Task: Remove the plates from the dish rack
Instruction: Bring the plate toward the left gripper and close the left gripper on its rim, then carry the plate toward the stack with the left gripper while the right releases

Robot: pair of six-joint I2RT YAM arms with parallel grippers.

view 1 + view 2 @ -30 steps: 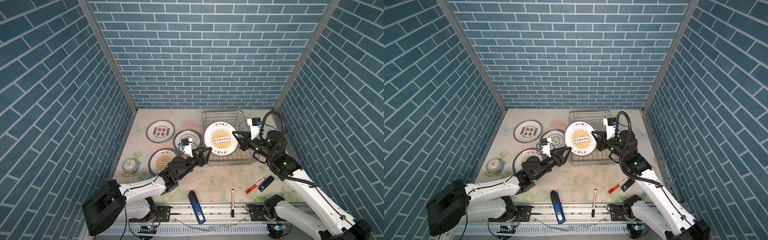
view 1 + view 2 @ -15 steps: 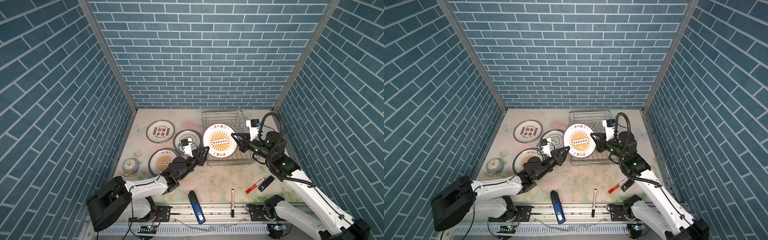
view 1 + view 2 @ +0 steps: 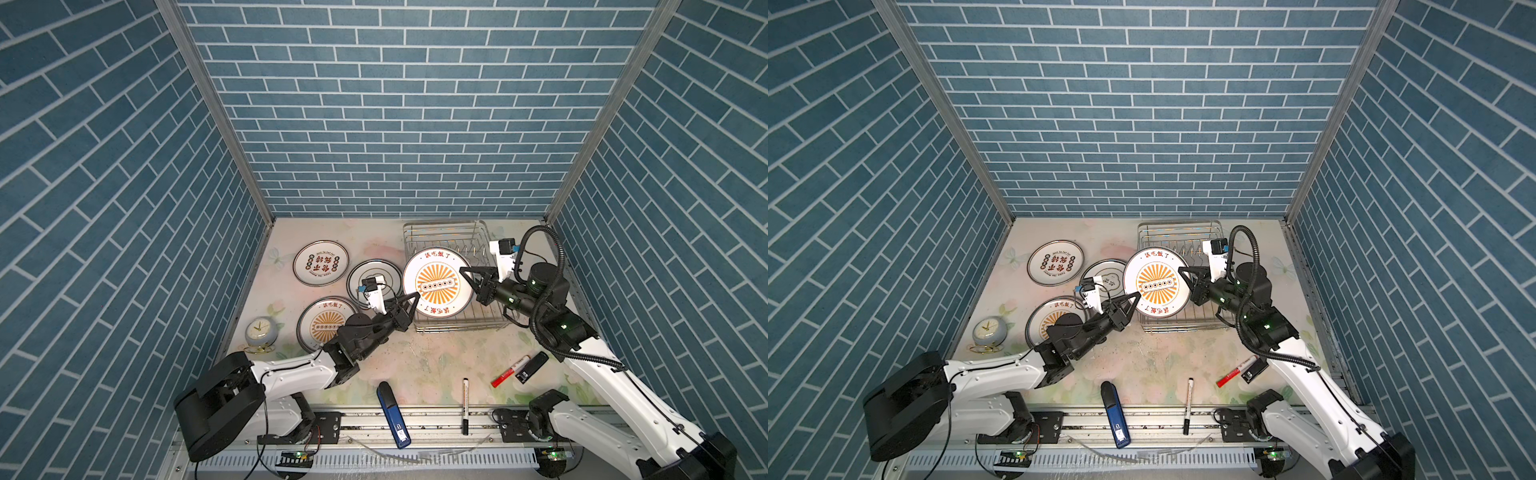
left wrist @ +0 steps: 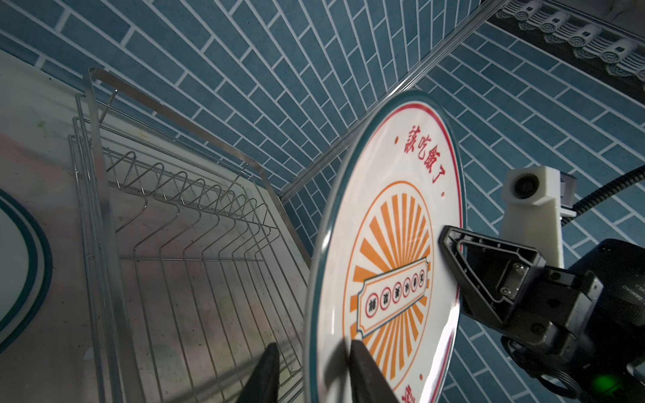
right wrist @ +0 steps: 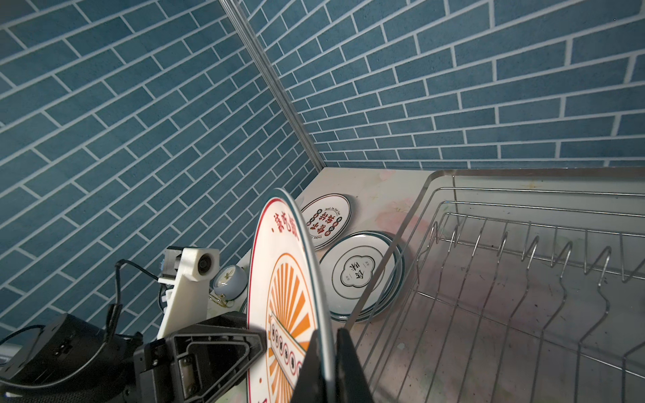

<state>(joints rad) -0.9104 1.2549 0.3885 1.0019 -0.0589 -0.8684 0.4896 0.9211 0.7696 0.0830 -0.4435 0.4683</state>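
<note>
Right gripper [image 5: 328, 370] clamped shut on the sunburst plate [image 3: 436, 284] at its right rim. Left gripper [image 4: 310, 373] set astride the opposite rim, one finger [image 4: 363, 370] on the face and a gap seen at the other, so a grip can't be confirmed. Plate held on edge over the rack [image 3: 444, 226], at its left side. Other plates [image 3: 320, 264] laid flat on the table [image 3: 415, 357] left of the rack.

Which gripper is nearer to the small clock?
Left. The left gripper is closing on the raised sunburst plate at the edge facing the clock; the right gripper pinches the opposite edge, over the dish rack.
</note>
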